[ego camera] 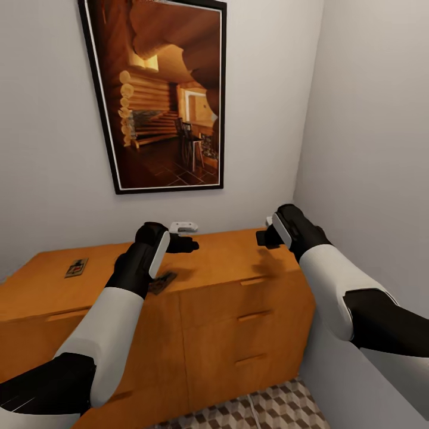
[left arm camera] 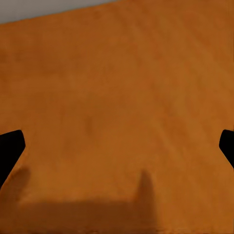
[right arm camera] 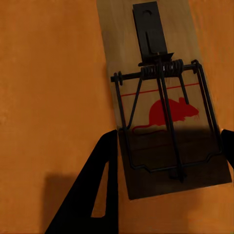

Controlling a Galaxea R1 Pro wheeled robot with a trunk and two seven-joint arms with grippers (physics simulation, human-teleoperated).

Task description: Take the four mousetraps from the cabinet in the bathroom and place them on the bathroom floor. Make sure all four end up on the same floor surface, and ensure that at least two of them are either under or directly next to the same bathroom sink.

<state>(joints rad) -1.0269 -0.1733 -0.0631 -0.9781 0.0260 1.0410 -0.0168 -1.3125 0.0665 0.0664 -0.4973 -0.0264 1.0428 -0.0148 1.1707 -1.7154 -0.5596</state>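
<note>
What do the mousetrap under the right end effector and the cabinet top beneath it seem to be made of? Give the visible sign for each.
The mousetrap: a pale wooden slab by its faint grain, printed with a red mouse, matte; its bar and coiled spring look like dark metal wire. The cabinet: orange-brown wood or wood veneer, judging by fine streaked grain, with a smooth, slightly satin finish. As a simulator render, this is only how they look.
</note>
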